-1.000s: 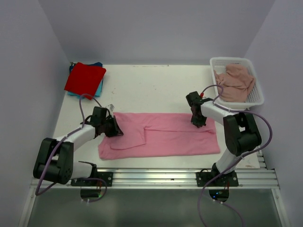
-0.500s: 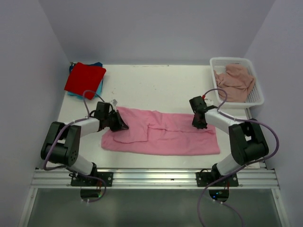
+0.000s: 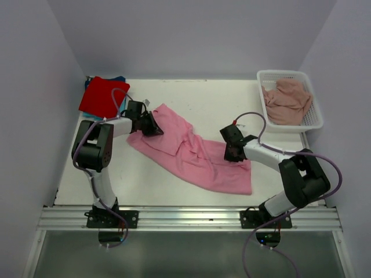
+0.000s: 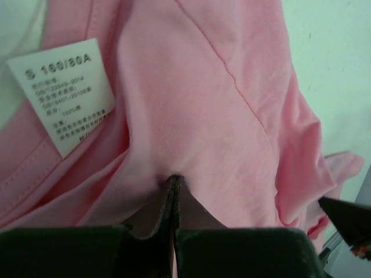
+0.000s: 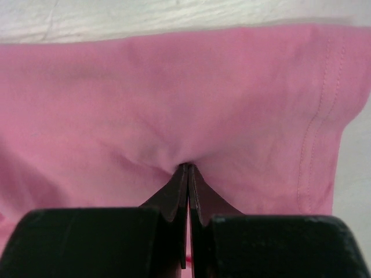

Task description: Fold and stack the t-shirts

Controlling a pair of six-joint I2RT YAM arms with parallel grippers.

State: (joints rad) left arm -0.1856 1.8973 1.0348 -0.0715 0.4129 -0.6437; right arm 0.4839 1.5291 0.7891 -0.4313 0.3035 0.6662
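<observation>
From above: bright pink t-shirt (image 3: pixel 194 156) lying slanted in the middle of the white table (image 3: pixel 191 101), pinched tight at its far left end by the left gripper (image 3: pixel 152 124) and at its right side by the right gripper (image 3: pixel 231 153). From the left wrist: fingers (image 4: pixel 159 211) squeezed together on a fold of pink cloth, beside a white label (image 4: pixel 61 95). From the right wrist: fingers (image 5: pixel 174 200) squeezed together on pink cloth too, near its stitched edge.

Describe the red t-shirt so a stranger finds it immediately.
On the white table, go to the far left corner, where a small stack sits. The red t-shirt is the folded square on top, a teal-blue t-shirt peeking from beneath; the bright pink t-shirt mid-table is rumpled instead.
</observation>
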